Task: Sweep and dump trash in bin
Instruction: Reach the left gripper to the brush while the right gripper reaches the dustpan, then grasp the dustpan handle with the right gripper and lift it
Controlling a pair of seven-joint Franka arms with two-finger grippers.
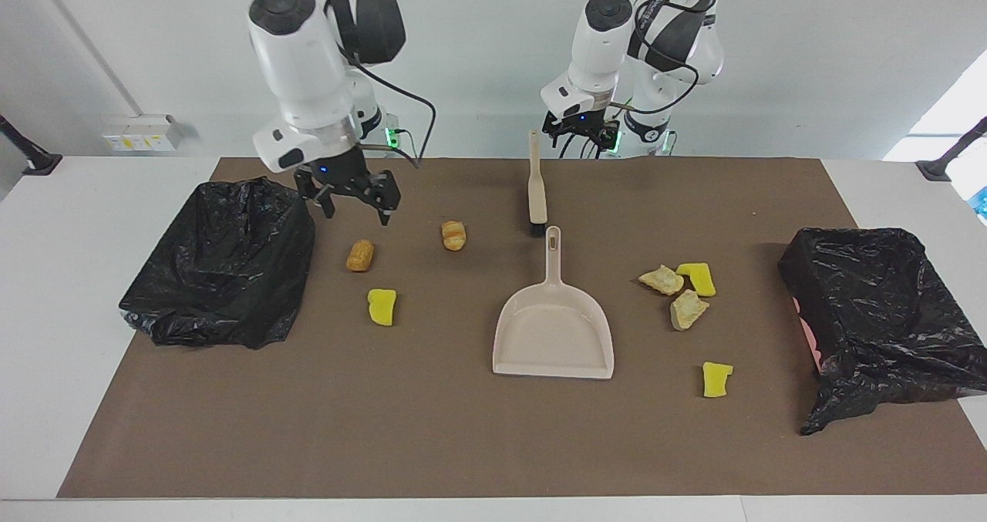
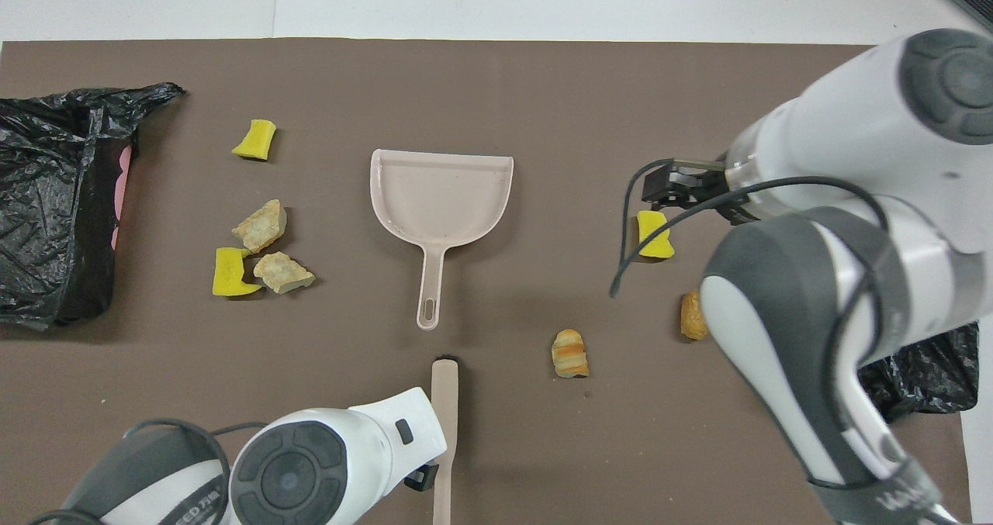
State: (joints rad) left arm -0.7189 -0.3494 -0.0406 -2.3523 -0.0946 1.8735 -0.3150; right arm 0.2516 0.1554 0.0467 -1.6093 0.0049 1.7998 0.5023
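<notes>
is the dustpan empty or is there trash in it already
Empty. The dustpan lies flat on the brown mat with its tray bare in both views; all seven scraps still sit on the mat around it.

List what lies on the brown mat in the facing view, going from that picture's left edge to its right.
Black bin → brown lump → yellow chunk → bread roll → dustpan → cluster of three scraps → lone yellow chunk → second black bin.
</notes>
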